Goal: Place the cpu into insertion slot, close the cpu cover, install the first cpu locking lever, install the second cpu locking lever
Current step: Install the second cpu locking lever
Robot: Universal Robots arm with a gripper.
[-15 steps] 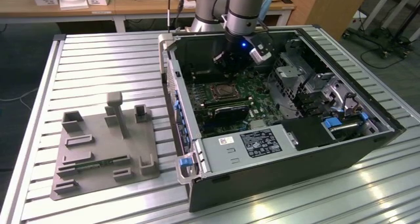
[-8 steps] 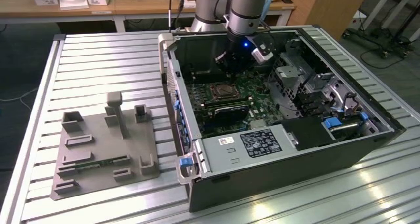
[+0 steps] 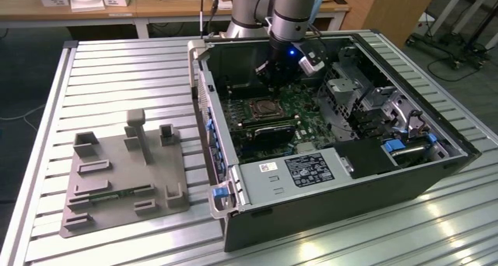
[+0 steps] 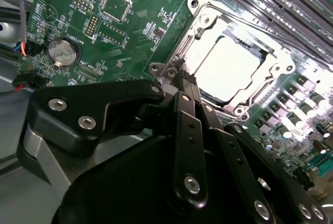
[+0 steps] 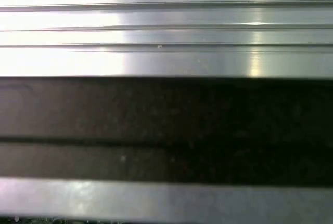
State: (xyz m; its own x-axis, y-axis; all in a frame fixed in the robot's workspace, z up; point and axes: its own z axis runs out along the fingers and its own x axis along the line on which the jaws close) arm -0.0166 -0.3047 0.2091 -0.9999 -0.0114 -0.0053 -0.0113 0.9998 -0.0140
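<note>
Here the gripper [image 3: 274,74] hangs inside the open computer case [image 3: 327,178], over the far part of the green motherboard [image 3: 300,100], just beyond the insertion slot [image 3: 265,109] as the exterior view shows it. In the second wrist view the gripper [image 4: 182,76] has its black fingers [image 4: 188,130] drawn together to a narrow tip with nothing between them, and that tip sits right at the corner of the socket. The cpu [image 4: 226,65] lies flat in the insertion slot [image 4: 203,24], its pale metal top glaring under the light. The cpu cover [image 4: 263,81] rests down around it as a thin silver frame, the chip showing through its window. Whether the locking levers are latched I cannot tell. A round coin battery [image 4: 63,51] sits on the board well apart from the socket, and long black memory slots [image 4: 270,0] run past the socket's other side. On the exterior view's left, a grey fixture plate [image 3: 125,175] lies on the ribbed metal table [image 3: 116,73], well apart from the case.
</note>
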